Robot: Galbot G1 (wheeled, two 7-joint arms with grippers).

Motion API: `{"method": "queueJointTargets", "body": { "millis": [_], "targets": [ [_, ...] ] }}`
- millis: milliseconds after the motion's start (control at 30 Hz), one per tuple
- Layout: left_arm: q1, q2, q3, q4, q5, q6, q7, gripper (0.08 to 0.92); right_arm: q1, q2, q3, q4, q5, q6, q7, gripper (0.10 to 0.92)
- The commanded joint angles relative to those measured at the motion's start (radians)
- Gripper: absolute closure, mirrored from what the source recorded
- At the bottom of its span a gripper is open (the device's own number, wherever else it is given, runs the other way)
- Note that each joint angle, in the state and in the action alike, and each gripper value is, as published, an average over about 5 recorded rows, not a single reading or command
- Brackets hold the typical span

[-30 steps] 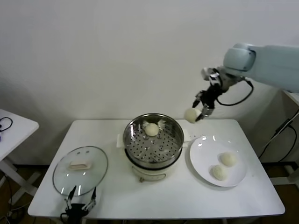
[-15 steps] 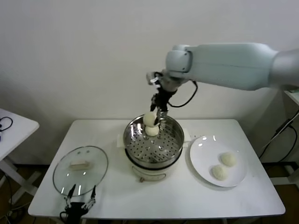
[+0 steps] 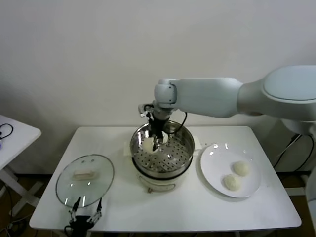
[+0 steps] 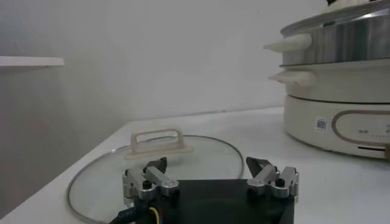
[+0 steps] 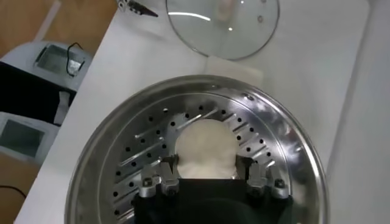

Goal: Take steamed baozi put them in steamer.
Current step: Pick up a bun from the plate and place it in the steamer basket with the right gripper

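Four baozi are part of this job, and three can be seen plainly from the head view. One baozi point(image 5: 204, 149) is held by the right gripper point(image 5: 207, 176) low inside the steamer point(image 3: 162, 154), just over the tray with holes point(image 5: 143, 161). Its fingers point(image 5: 159, 178) are partly open, one on each side of the bun, and they press on its round sides. Two more baozi point(image 3: 241, 168) wait on the white plate point(image 3: 215, 168), beside the steamer on the robot's right. The fourth is hard to tell; the arm may hide it inside the pot. These buns look soft, light and a bit squashy, so a hard squeeze would likely dent them. Their skin looks smooth, so one might slip from a loose hold. The best place to take one is probably across its widest part, low on the dome, with a gentle pinch. The left gripper point(image 4: 210, 182) rests at the near edge of the surface point(image 3: 197, 207), just beside the glass lid point(image 3: 85, 179). Its fingers are wide open and hold nothing.
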Motion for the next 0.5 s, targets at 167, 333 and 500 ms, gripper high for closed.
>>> {"method": "queueJointTargets", "body": {
  "millis": [167,333,500],
  "targets": [
    [0.0,0.004,0.001,0.0,0.0,-0.001,-0.003,0.177,-0.08,0.032,0.016,-0.052,-0.076,-0.002,0.014,0.389],
    [0.0,0.004,0.002,-0.001,0.001,-0.002,-0.004,0.177,-0.086,0.032,0.022,-0.061,-0.087,-0.001,0.031,0.389],
    [0.002,0.003,0.004,0.0,0.002,-0.003,-0.004,0.177,-0.096,0.033,0.029,-0.058,-0.085,-0.003,0.035,0.388]
  ]
}}
